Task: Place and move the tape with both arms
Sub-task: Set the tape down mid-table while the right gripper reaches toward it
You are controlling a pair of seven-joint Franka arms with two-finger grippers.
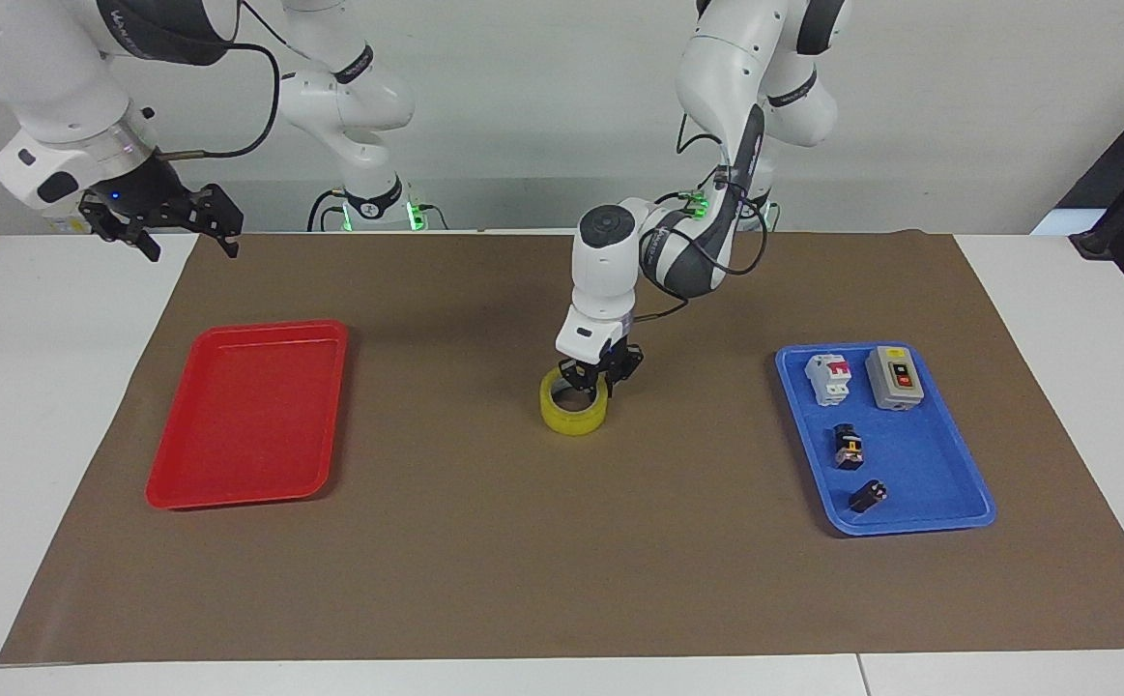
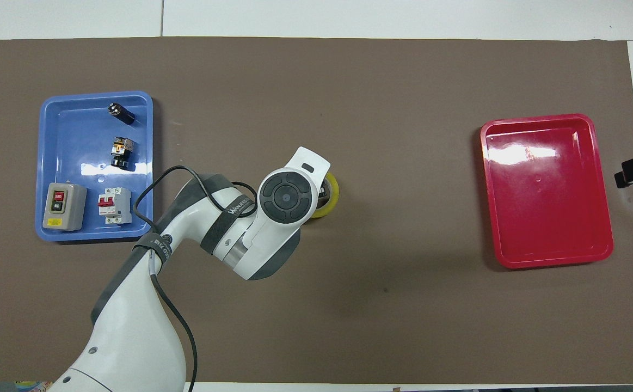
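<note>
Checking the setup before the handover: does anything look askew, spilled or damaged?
Nothing stands out. The yellow tape roll lies flat on the brown mat, mid-table, with the left gripper at its rim. The four electrical parts sit inside the blue tray; the red tray is empty. The right gripper waits, open.

yellow tape (image 1: 573, 413), red tray (image 1: 250, 414), blue tray (image 1: 919, 474)

A white surface (image 1: 40, 387) covered by a brown paper mat (image 1: 523, 561) stands against a plain pale wall (image 1: 523, 97), evenly lit.
</note>
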